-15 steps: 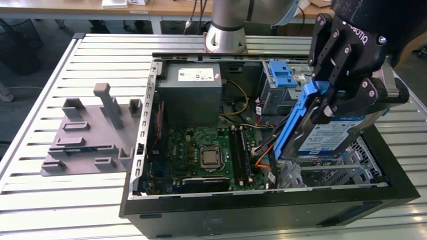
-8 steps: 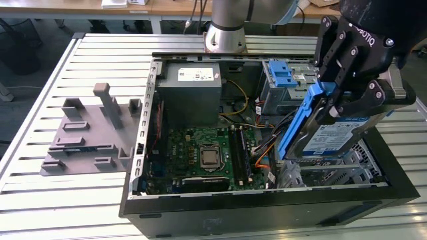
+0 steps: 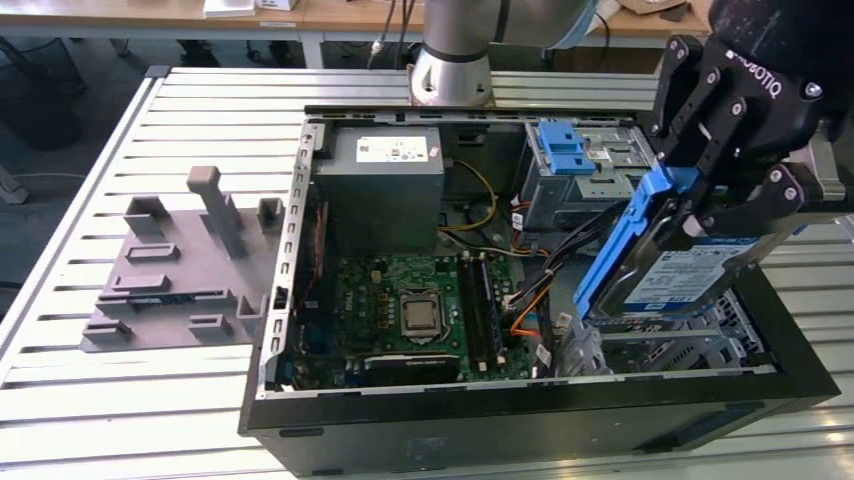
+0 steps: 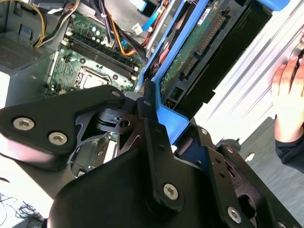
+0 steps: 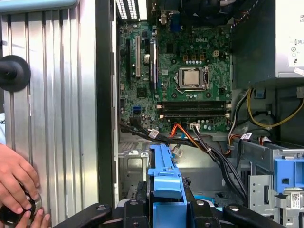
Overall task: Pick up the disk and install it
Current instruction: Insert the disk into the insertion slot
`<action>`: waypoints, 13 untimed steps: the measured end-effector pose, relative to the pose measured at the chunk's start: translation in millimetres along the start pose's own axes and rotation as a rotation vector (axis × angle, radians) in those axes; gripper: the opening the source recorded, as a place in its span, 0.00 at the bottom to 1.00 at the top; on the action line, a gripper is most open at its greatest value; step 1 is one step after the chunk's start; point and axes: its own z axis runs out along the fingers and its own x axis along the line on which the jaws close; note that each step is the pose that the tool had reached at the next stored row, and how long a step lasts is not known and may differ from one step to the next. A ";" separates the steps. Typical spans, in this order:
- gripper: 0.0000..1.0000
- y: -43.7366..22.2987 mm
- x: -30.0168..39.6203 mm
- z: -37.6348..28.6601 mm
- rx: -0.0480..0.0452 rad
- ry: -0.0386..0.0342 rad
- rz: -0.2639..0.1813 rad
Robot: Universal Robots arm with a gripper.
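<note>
Disk aloft; slatted table (desks behind)

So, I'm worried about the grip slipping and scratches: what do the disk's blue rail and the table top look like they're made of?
The disk has a blue rail that looks like moulded plastic: even colour, soft sheen. The table seems to be aluminium: matt silver ribbed slats that catch bright light.

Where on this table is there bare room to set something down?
Bare table slats lie around the grey fixture at the exterior view's left. The case is crowded with cables, and the gripper holds the disk there.
</note>
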 end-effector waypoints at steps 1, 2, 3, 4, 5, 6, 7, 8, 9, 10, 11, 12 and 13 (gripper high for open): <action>0.36 -1.6 -0.1 0.2 0.0000 0.0000 0.000; 0.36 -3.1 -0.1 0.5 0.0000 -0.0001 0.000; 0.36 -4.5 -0.2 0.8 0.0000 -0.0001 0.000; 0.36 -5.9 -0.2 1.0 0.0000 -0.0001 0.000; 0.36 -7.2 -0.3 1.3 0.0000 -0.0001 0.000; 0.36 -8.7 -0.3 1.7 0.0000 -0.0001 0.000; 0.36 -10.1 -0.4 2.0 0.0000 -0.0002 0.000; 0.36 -11.5 -0.4 2.3 0.0000 -0.0001 0.000; 0.36 -12.8 -0.5 2.8 0.0000 -0.0002 0.000; 0.36 -13.8 -0.5 3.3 0.0000 -0.0002 0.000; 0.36 -14.6 -0.6 3.9 0.0000 0.0000 0.000; 0.36 -15.1 -0.6 4.6 0.0000 0.0000 0.000; 0.36 -15.5 -0.6 5.4 0.0000 0.0000 0.000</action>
